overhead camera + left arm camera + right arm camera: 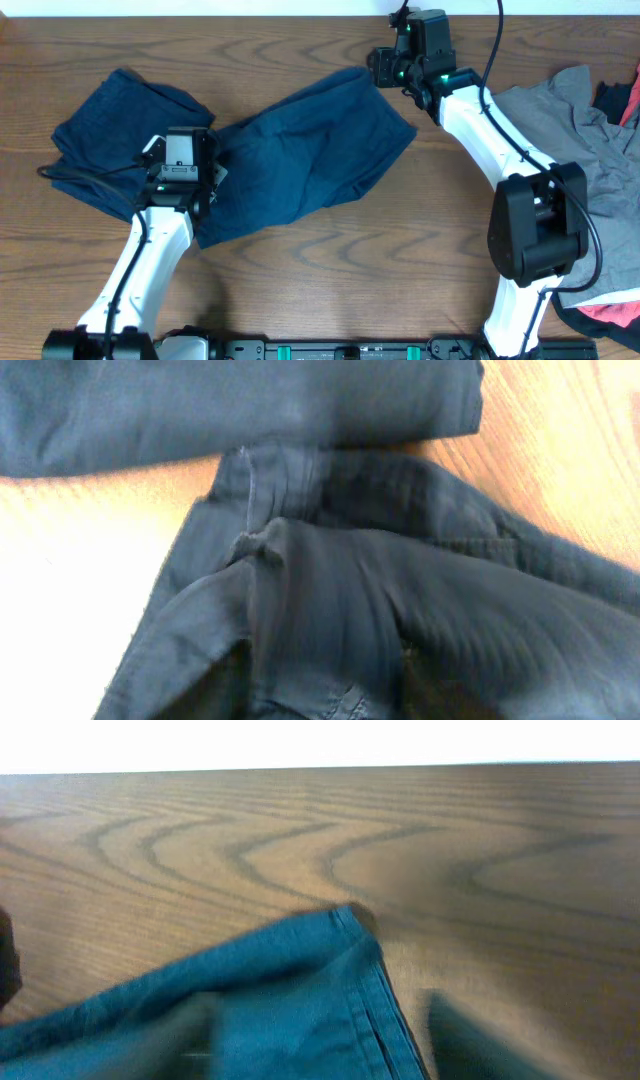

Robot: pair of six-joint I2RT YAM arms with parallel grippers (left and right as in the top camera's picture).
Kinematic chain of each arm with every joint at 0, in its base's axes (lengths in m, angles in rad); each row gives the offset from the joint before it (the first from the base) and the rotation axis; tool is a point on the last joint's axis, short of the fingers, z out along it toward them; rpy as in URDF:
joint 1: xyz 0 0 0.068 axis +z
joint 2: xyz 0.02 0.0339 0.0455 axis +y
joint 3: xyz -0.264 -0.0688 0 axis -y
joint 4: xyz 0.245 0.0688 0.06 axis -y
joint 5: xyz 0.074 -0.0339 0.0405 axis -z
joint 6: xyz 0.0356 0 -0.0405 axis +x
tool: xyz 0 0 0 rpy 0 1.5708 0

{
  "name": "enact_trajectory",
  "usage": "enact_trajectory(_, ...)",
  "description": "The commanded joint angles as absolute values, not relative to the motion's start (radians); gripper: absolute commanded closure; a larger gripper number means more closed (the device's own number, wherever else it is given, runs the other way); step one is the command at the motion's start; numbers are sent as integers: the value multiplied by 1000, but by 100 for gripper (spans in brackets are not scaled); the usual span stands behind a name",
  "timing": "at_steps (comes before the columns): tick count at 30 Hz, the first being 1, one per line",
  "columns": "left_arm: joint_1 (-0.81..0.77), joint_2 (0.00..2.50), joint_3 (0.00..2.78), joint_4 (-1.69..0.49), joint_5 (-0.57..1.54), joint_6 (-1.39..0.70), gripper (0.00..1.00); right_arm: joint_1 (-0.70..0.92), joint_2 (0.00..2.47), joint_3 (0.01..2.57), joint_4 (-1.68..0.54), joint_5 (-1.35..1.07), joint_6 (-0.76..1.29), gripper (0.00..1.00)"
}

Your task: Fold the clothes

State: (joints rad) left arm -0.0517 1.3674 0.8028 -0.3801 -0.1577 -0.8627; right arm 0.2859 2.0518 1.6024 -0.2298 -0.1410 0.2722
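Navy cloth [300,150] lies spread and rumpled across the wooden surface [300,290], reaching from the left gripper [182,160] to the right gripper [383,68]. The left gripper sits low over the cloth's left end, with a separate folded navy cloth out to its left and the broader stretch to its right. Its wrist view is filled with dark folds and a stitched seam [255,490]; the fingers show there as dark blurs at the bottom edge, apart. The right gripper is at the cloth's far corner. Its wrist view shows the hemmed corner [350,935] just below it on bare wood, but the fingers are only a blur and their state cannot be told. Well off to the right gripper's right, a grey garment [570,130] and red cloth [620,100] lie heaped beside that arm.
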Motion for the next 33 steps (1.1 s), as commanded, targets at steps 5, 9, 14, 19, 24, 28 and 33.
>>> enact_trajectory(5, 3, 1336, 804, -484, -110, -771, 2, 284, 2048, 1629, -300, -141, 284, 1)
enact_trajectory(9, 45, 1291, 804, -603, 5, -772, 2, 283, 2047, 1629, -456, -192, 283, 1)
enact_trajectory(14, 49, 1309, 783, -680, 15, -772, 2, 284, 2048, 1629, -598, -192, 283, 1)
enact_trajectory(19, 49, 1378, 748, -628, 8, -783, 2, 284, 2048, 1629, -663, -190, 282, 1)
enact_trajectory(24, 49, 1497, 746, -567, 12, -833, 2, 280, 2048, 1626, -720, -155, 215, 2)
enact_trajectory(28, 49, 1575, 746, -487, 31, -832, 2, 280, 2048, 1595, -744, -53, 215, 7)
enact_trajectory(33, 49, 1608, 746, -419, 117, -831, 2, 275, 2048, 1530, -723, -10, 216, 16)
